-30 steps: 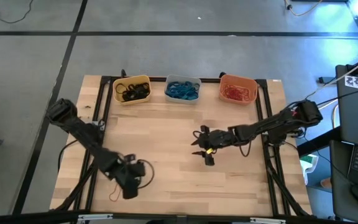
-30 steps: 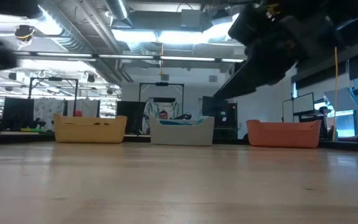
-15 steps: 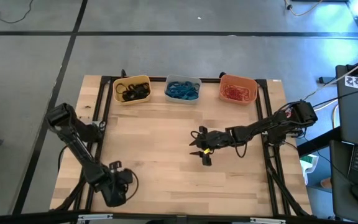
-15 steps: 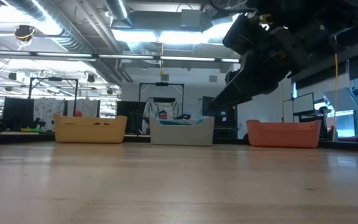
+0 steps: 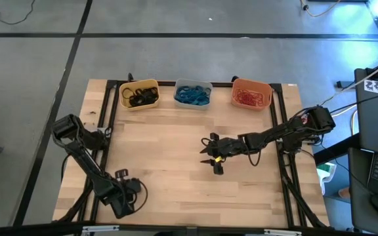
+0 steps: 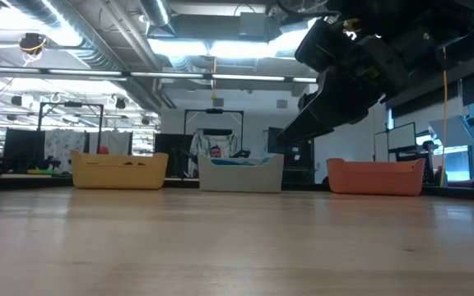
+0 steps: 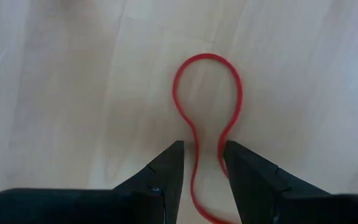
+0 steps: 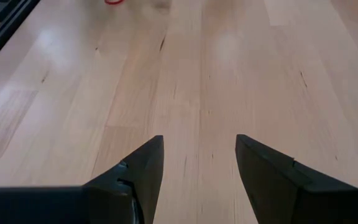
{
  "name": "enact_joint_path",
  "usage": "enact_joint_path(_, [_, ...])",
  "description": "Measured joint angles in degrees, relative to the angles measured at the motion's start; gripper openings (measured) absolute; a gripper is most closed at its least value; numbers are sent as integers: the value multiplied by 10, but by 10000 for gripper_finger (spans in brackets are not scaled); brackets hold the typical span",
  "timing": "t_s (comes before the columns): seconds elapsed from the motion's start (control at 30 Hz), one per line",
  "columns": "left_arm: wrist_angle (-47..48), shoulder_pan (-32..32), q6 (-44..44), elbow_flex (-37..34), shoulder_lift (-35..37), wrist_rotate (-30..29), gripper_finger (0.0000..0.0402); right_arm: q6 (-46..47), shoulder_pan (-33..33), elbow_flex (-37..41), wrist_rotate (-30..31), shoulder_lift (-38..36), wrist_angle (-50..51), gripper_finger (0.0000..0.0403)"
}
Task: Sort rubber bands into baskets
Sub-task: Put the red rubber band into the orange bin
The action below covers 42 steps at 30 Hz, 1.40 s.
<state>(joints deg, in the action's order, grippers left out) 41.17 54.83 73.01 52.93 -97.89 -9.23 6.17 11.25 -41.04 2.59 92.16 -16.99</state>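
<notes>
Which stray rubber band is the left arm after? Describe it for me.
On the wooden table, look at its near left corner, under the left gripper. A thin red rubber band lies flat there, pinched into a keyhole shape. It is the only loose band visible; the others sit in baskets.

Pale wooden table [image 5: 176, 151], three baskets [image 5: 193, 94] along its far edge (yellow, grey, orange), one red rubber band [image 7: 207, 112] lying flat

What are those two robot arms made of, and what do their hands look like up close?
Both arms are dark, nearly black, built of slim jointed segments with thin black cables looping beside them. The left hand ends in two flat, wedge-shaped black fingers with angled tips. The right hand has the same pair of tapered fingers, and a small yellow mark shows near it from above.
</notes>
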Motion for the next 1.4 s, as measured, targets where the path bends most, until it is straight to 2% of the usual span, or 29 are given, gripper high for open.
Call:
enact_joint_path(0.2, [-6, 0, -23, 0, 0, 4, 106, 0, 0, 0, 0, 0, 0, 199])
enact_joint_path(0.43, [-5, -5, -27, 0, 0, 17, 17, -1, 0, 0, 0, 0, 0, 199])
enact_joint_path(0.5, [-5, -5, -36, 0, 0, 17, 6, -1, 0, 0, 0, 0, 0, 199])
enact_joint_path(0.87, [-15, -26, -76, 9, -1, 23, 2, 0, 0, 0, 0, 0, 5, 199])
enact_joint_path(1.17, [-22, -59, -169, 55, -1, -29, 1, 30, 0, 0, -9, 0, 4, 201])
enact_joint_path(1.27, [-19, -69, -202, 62, -1, -47, 1, 46, 0, 0, -14, 0, -1, 214])
enact_joint_path(1.4, [-32, -84, -263, 64, 9, -75, 1, 41, 0, -1, -19, 0, -31, 255])
